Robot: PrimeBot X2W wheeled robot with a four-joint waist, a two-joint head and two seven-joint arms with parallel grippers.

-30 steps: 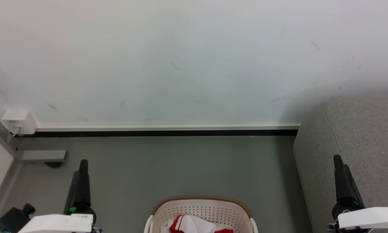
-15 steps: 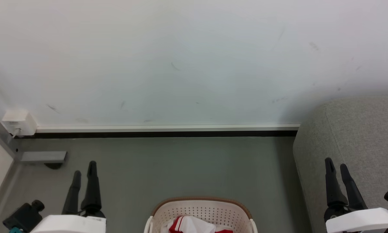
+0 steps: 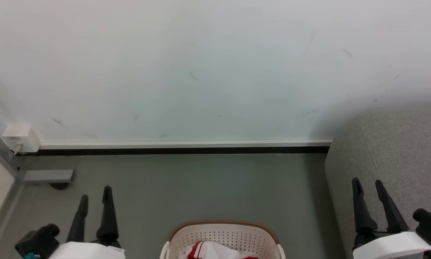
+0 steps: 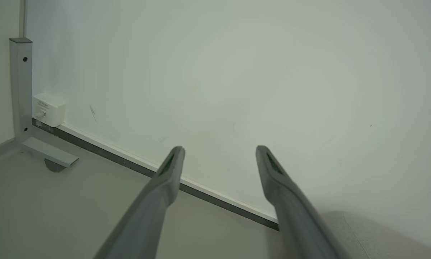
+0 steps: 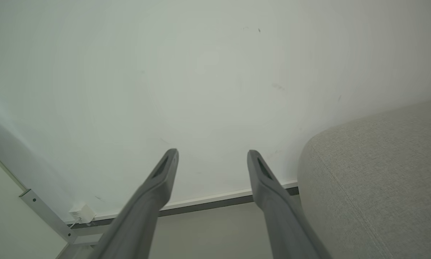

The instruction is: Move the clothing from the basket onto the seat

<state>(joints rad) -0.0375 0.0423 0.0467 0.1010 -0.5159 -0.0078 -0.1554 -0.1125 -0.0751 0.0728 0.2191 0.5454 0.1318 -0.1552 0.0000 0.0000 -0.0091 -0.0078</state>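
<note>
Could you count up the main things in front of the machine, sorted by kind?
Basket: 1
Red-and-white clothing bundle: 1
Grey sofa: 1
White wall box: 1
End effectors (left end effector, right end effector): 2
Total: 6

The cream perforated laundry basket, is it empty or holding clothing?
Not empty: bunched red-and-white clothing lies inside the cream perforated basket. How much, cannot tell; the picture's bottom edge cuts it off.

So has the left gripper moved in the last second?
Yes. The left gripper has sunk down the head view: its tips, once level with the grey floor bracket, now sit below it, and both fingers show.
</note>
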